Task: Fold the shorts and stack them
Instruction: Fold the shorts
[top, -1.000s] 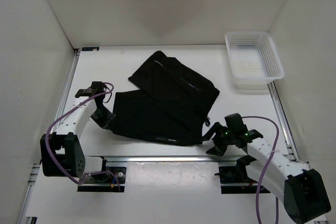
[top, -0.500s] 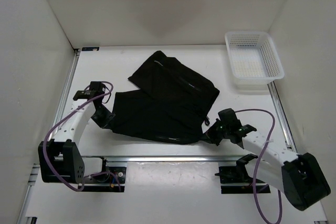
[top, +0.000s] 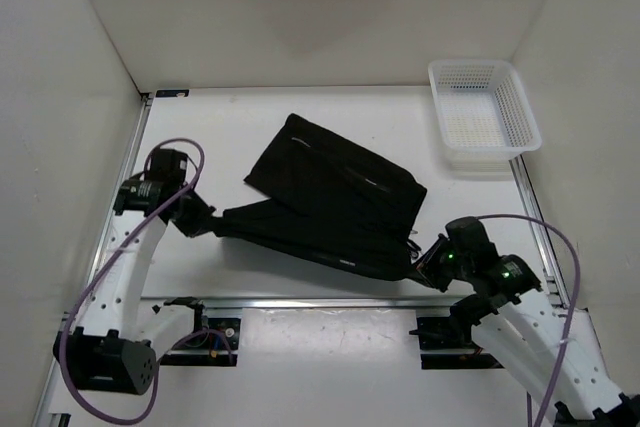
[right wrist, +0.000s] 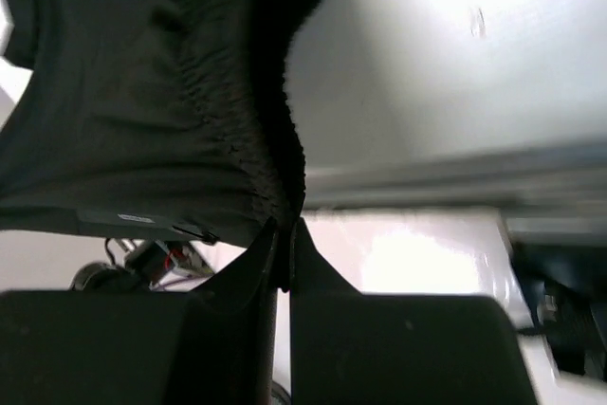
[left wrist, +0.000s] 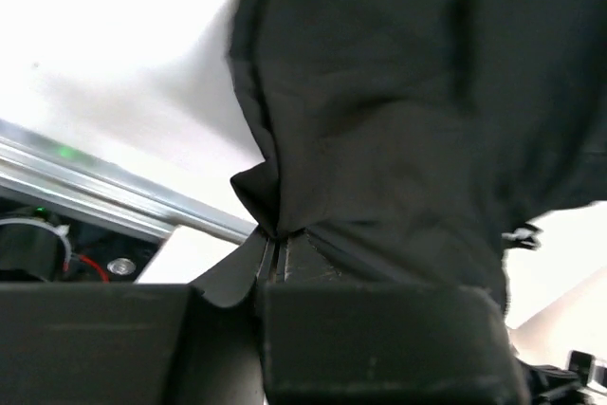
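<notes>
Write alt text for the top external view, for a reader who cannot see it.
Two robot arms pinch the near edge of black shorts, stretched between them over a white table: left gripper at one corner, right gripper at the other. A white basket sits far right.

The left arm runs from its base up along the desk's left edge, its wrist bent inward. The left gripper (top: pixel 203 223) has its fingers pressed together on a corner of the shorts (top: pixel 335 197). The right arm angles in from the near right corner, and the right gripper (top: pixel 424 267) is clamped likewise, pinching the gathered waistband near the desk's front edge.
</notes>
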Tool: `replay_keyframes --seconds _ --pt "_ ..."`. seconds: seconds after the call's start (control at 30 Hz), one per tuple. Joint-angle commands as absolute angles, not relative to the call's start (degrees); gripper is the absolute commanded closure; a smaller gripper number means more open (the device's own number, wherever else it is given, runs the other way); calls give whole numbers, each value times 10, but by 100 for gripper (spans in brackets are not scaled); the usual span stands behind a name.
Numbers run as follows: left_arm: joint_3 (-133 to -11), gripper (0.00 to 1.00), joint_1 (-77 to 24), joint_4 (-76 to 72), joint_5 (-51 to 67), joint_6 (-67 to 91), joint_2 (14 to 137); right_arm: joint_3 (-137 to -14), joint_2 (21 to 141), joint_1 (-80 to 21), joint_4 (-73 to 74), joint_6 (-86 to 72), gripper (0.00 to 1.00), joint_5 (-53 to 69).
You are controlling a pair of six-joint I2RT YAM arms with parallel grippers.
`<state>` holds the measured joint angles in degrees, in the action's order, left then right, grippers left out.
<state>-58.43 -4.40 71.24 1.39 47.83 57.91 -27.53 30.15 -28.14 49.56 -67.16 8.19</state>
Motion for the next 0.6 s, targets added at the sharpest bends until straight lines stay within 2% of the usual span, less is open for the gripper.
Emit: replay_keyframes --seconds 0.0,0.37,0.57 --pt "-703 90 -41 697 -4 450 621 -354 286 -279 642 -647 100 29" --pt "-1067 90 -80 680 -60 384 913 -554 461 -273 628 -615 100 -113" --pt "-1268 90 -122 685 -95 318 1088 -591 554 -260 592 -585 100 -133"
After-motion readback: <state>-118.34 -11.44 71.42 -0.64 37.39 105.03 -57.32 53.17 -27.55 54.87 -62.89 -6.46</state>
